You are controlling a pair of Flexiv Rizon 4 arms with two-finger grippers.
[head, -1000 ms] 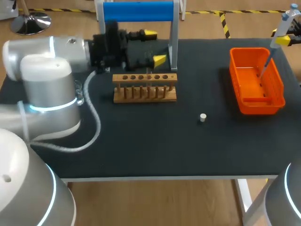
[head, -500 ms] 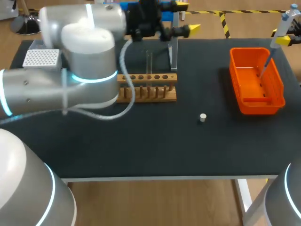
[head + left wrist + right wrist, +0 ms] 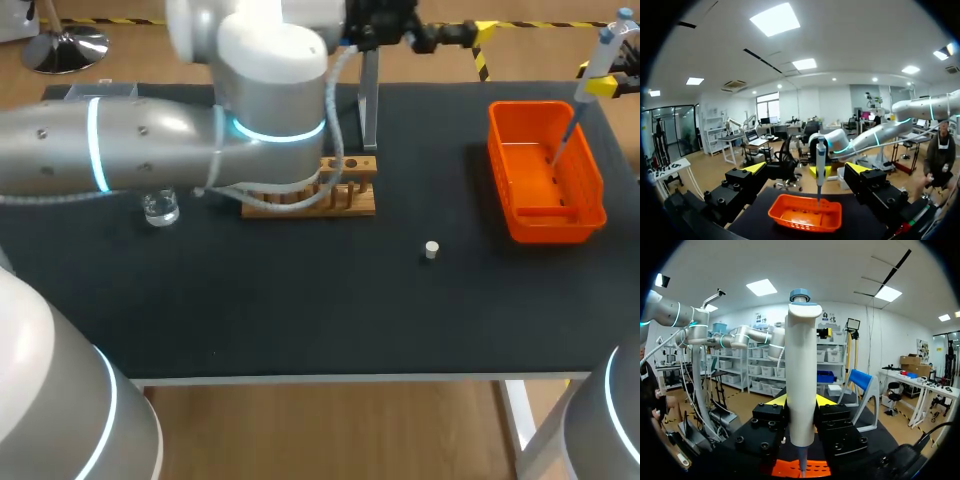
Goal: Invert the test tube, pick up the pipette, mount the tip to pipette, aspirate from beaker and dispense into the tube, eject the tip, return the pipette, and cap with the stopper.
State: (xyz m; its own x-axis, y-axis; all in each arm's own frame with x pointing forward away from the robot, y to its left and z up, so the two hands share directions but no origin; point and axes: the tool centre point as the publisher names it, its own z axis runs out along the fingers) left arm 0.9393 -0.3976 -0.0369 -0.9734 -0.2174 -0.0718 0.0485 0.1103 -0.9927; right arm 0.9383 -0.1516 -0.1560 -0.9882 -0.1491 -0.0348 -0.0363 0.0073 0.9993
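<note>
My right gripper (image 3: 603, 84) is shut on the white pipette (image 3: 597, 50) over the far corner of the orange bin (image 3: 590, 215). The pipette's thin tip (image 3: 563, 140) hangs down into the bin. In the right wrist view the pipette (image 3: 801, 375) stands upright between the yellow tips of the right gripper (image 3: 800, 401). My left gripper (image 3: 450, 35) is open and empty above the table's back edge and points at the pipette (image 3: 820, 162) and bin (image 3: 790, 216). The left arm hides most of the wooden rack (image 3: 352, 190). A glass beaker (image 3: 160, 208) and a white stopper (image 3: 431, 249) sit on the table.
The pipette stand's grey post (image 3: 370, 100) rises behind the rack, and its blue holder (image 3: 860, 380) shows in the right wrist view. My bulky left arm (image 3: 150, 150) lies across the back left of the black table (image 3: 300, 300). The test tube is hidden.
My left arm has swung from the rack toward the right and back, its gripper now past the stand. This uncovered the beaker and hid the test tube. The right arm and pipette kept still.
</note>
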